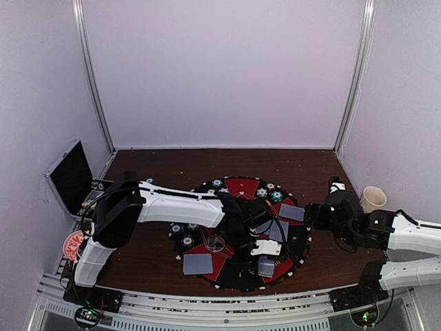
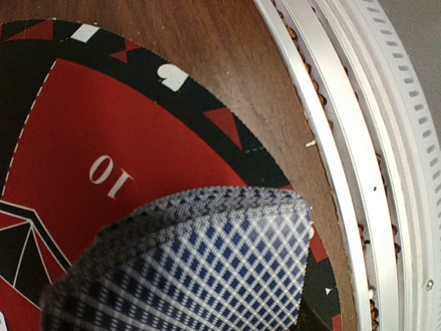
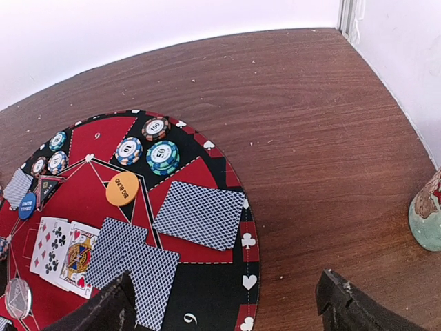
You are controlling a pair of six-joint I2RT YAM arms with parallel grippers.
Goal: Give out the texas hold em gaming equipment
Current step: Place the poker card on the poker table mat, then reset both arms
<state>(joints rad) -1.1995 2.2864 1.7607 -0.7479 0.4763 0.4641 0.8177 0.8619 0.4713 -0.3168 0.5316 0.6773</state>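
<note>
The round red-and-black mat (image 1: 241, 186) holds the poker gear. In the top view my left gripper (image 1: 265, 249) hangs low over the mat's near right side, just above a grey-blue card pile (image 1: 267, 267). In the left wrist view, bent check-backed playing cards (image 2: 207, 269) fill the bottom over the red "10" segment (image 2: 103, 124) and hide the fingers. My right gripper (image 3: 227, 310) stands open over the mat's right rim with nothing between its fingers. Ahead of it lie face-down cards (image 3: 200, 214), an orange button (image 3: 122, 188), a blue button (image 3: 27, 205) and a teal chip (image 3: 162, 156).
A pale cup (image 1: 373, 198) stands on the table at the right, close to the right arm. An open black case (image 1: 71, 176) and a red-and-white patterned disc (image 1: 72, 245) sit at the left. A white rail (image 2: 358, 138) runs along the table's near edge.
</note>
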